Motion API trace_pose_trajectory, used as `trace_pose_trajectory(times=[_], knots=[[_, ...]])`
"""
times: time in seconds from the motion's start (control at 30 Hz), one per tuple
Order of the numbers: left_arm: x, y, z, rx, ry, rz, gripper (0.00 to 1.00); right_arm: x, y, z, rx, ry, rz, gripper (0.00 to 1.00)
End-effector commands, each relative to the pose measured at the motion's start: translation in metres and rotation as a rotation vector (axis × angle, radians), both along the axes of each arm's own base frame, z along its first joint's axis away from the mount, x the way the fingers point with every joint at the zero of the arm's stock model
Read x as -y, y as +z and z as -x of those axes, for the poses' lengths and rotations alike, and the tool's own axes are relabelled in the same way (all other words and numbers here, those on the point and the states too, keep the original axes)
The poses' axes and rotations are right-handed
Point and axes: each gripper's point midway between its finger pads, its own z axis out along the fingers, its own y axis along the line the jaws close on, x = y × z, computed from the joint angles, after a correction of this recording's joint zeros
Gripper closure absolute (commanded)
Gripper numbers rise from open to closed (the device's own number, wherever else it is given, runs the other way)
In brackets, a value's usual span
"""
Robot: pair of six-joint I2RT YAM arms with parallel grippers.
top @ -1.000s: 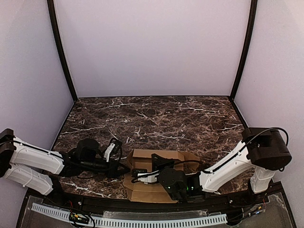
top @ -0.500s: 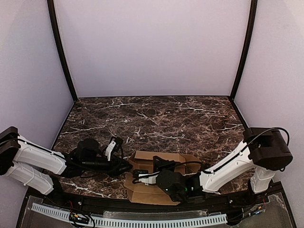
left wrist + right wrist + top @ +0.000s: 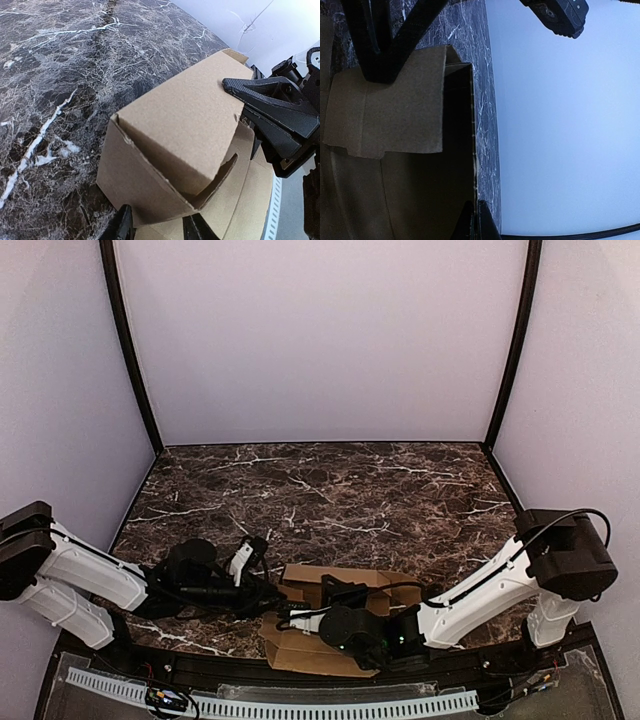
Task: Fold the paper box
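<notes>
Two arms of mine are meeting over the paper box [image 3: 305, 575], which is lying at the near edge of the worktop [image 3: 330, 490], between my bases. Compared with a second ago, my left arm [image 3: 90, 575] is in nearly the same place, and my left jaws are still at the box's left end. My right arm [image 3: 480, 590] is staying about where it was too, with its wrist over the cardboard. The raised part of the box is looking narrower than before, and the flat sheet under it is still poking out toward the near edge.

From above I am seeing only the dark backs of both wrists, and the jaws are too dark to make out. My left wrist camera is giving what that view cannot. My left fingertips [image 3: 122, 227] are standing apart at the bottom of the picture, with the lower corner of a half-raised cardboard wall between them. I cannot tell whether they are touching it. The same camera is catching my right jaws from outside, closed to a point and touching the far end of the tilted top panel.

My right wrist camera is showing the inside of the box: a flap folded over a dark hollow, and my right fingertips [image 3: 482, 222] pressed together at the end of a thin wall edge. Whether that edge is pinched between them I cannot tell.
</notes>
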Motion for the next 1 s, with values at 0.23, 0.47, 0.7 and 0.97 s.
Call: trace_pose_trajectory(times=[0.23,0.47,0.7,0.97], knots=[[0.013,0.000,-0.012,0.081,0.055,-0.043,0.66,-0.004,-0.016,0.019,-0.099,0.007,-0.022,1.00],[0.023,-0.004,-0.010,0.120,0.056,-0.060,0.66,0.001,-0.019,0.023,-0.126,-0.011,-0.024,1.00],[0.026,-0.005,-0.019,0.197,0.132,-0.072,0.65,0.001,-0.022,0.029,-0.157,-0.020,-0.043,1.00],[0.033,-0.002,-0.023,0.247,0.144,-0.018,0.68,0.001,-0.033,0.037,-0.196,-0.037,-0.039,1.00]])
